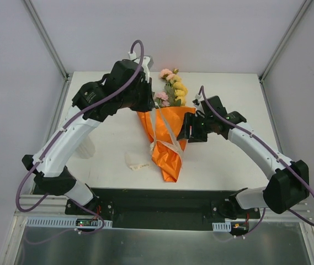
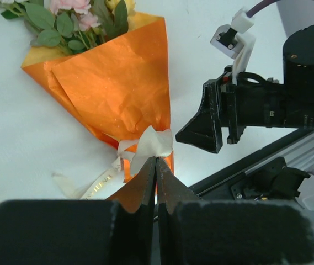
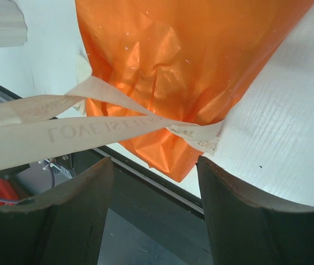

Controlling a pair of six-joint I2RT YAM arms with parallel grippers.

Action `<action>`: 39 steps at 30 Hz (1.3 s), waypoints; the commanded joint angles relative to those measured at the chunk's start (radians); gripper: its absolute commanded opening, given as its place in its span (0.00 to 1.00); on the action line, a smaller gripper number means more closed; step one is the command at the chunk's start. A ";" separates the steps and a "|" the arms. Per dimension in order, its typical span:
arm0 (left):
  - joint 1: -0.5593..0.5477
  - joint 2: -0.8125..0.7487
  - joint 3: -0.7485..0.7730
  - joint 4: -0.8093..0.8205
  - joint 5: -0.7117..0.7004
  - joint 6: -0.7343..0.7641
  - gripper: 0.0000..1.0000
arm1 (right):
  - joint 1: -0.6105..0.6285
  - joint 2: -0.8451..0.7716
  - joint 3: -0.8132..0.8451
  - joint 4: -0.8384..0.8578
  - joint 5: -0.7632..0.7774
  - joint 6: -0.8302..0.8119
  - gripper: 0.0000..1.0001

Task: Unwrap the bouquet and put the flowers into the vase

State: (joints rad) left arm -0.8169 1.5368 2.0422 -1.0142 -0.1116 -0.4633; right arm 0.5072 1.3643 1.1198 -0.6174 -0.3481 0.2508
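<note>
While left hand pinches ribbon shut, right hand gapes wide beside bouquet lying mid worktop. Risk: pull cinches ribbon tighter, drags whole bouquet, tears orange paper.

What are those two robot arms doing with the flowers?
They are unwrapping the bouquet, which lies on the table. The left gripper is shut on the cream ribbon and holds it stretched tight from the knot. The right gripper is open, right beside the orange paper. The flowers are not unwrapped yet; they poke out of the paper's top.
</note>
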 commanded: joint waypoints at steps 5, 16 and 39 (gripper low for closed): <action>0.001 -0.035 0.197 -0.078 -0.051 0.040 0.00 | 0.014 -0.034 0.081 -0.007 -0.022 -0.030 0.65; 0.001 -0.136 0.392 0.000 -0.121 0.164 0.00 | 0.063 -0.108 0.124 -0.013 -0.051 -0.122 0.69; 0.001 -0.239 0.363 0.062 -0.003 -0.120 0.00 | 0.465 0.286 0.999 0.171 -0.081 -0.503 0.98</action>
State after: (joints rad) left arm -0.8169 1.2919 2.4020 -0.9855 -0.1745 -0.5411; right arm 0.9466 1.6196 2.0686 -0.5064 -0.3576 -0.2535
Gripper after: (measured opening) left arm 0.002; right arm 0.970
